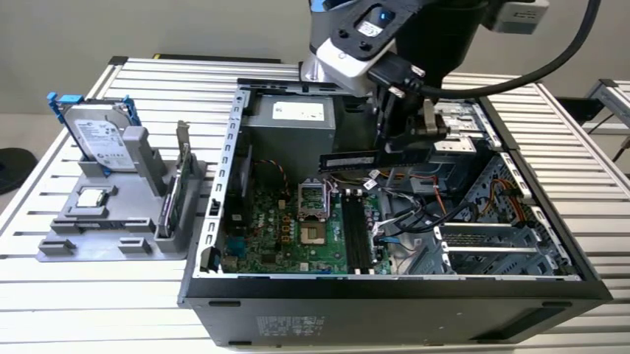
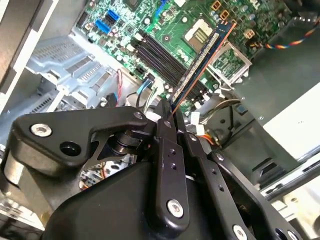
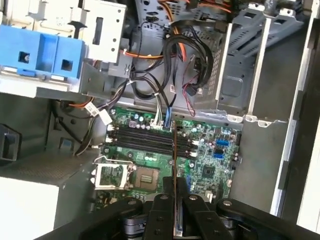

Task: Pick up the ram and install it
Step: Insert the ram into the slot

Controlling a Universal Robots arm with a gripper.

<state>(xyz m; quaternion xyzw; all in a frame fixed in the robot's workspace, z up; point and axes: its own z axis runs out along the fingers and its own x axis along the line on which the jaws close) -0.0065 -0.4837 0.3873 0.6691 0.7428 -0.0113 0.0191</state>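
Ram [image 2: 202,64]: long, narrow, dark-blue stick, orange edge, clamped in end effector [image 2: 172,114].

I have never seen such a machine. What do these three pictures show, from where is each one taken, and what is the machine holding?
It is a robot arm working over an open computer case on a slatted table. The exterior view looks from outside; both wrist views come from cameras riding on the arm, looking past the gripper. The gripper is shut on the ram, a long thin memory stick, held above the green motherboard and its black memory slots. Beside the case, a grey holder carries a hard drive, a small square chip and a card.
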